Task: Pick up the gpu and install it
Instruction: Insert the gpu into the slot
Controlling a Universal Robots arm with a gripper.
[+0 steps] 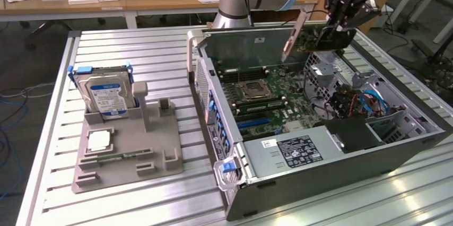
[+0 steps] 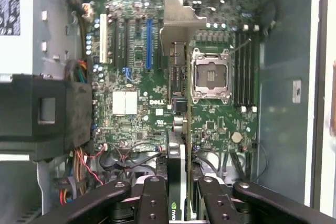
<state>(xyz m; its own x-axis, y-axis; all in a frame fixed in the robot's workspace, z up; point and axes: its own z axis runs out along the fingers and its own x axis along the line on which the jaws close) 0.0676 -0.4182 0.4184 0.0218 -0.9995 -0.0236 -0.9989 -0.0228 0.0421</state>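
Apparently Nvidia-marked gpu point(image 2: 176, 174) over Dell motherboard point(image 2: 137, 80)

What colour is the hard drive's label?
Blue and white; the hard drive label shows best in the exterior view.

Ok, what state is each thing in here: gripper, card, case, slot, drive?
gripper: shut on the gpu, above the case.
gpu: held in the air, not yet in a slot.
computer case: lying on its side, open.
blue slot: empty.
hard drive: standing upright in the grey holder.
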